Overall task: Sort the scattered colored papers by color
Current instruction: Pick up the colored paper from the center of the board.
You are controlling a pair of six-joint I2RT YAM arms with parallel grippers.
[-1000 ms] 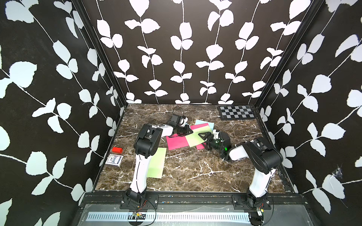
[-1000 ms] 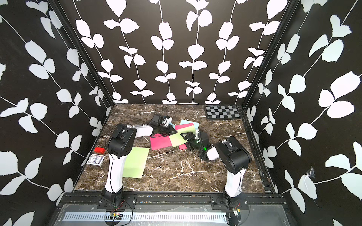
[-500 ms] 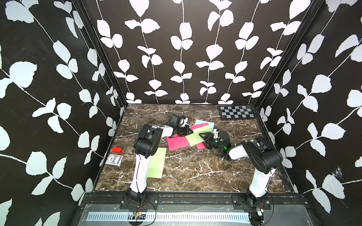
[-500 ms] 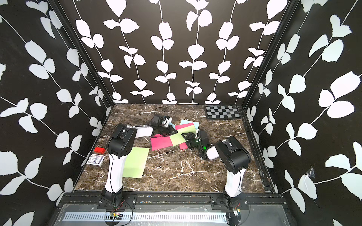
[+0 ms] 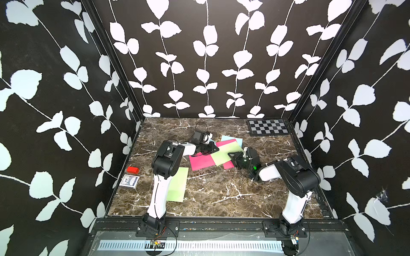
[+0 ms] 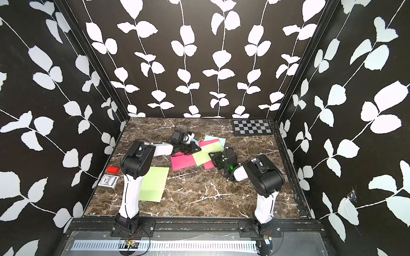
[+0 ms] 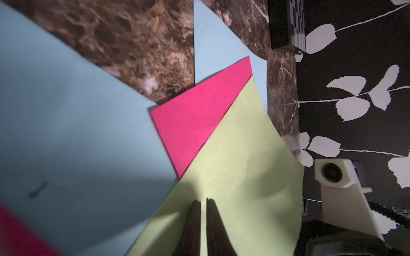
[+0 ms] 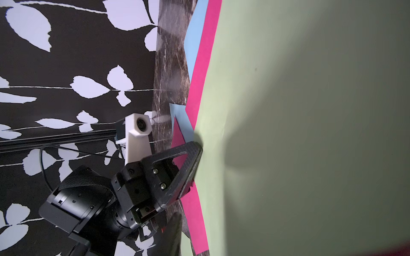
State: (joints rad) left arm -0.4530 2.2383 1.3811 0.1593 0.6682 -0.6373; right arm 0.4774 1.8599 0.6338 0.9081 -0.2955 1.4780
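Left gripper (image 7: 203, 200) is closed to a thin slit, tips down on the top green sheet (image 5: 222, 155) close to its edge; can't tell if it pinches the paper or only presses it. Right gripper (image 5: 234, 156) sits at the opposite edge of that same sheet; it's partly open, but can't tell if it's closing. Count: two green sheets, two blue sheets, at least two pink pieces showing. Top green sheet is pale, matte and plain, bowed with a soft dent near the left tips, and lies across the pile mid-table toward the back. Under it the large pink sheet (image 5: 200, 161) juts toward the left arm (image 5: 159, 192), and the smaller pink piece (image 5: 229, 165) peeks out beside the right gripper. The back blue sheet (image 5: 232, 139) pokes out behind the pile; the near blue sheet (image 7: 66, 133) lies beside the left gripper. The lone green sheet (image 5: 178, 186) lies flat, apart from the pile, one side hidden by the left arm, its front edge short of the table's front edge. Checkerboard panel (image 5: 268, 127) fills the back right corner, clear of the pile. Red block (image 5: 133, 170) and card box (image 5: 129, 181) sit at the left table edge. Bare marble table (image 5: 221, 195) runs across the front between the arms.
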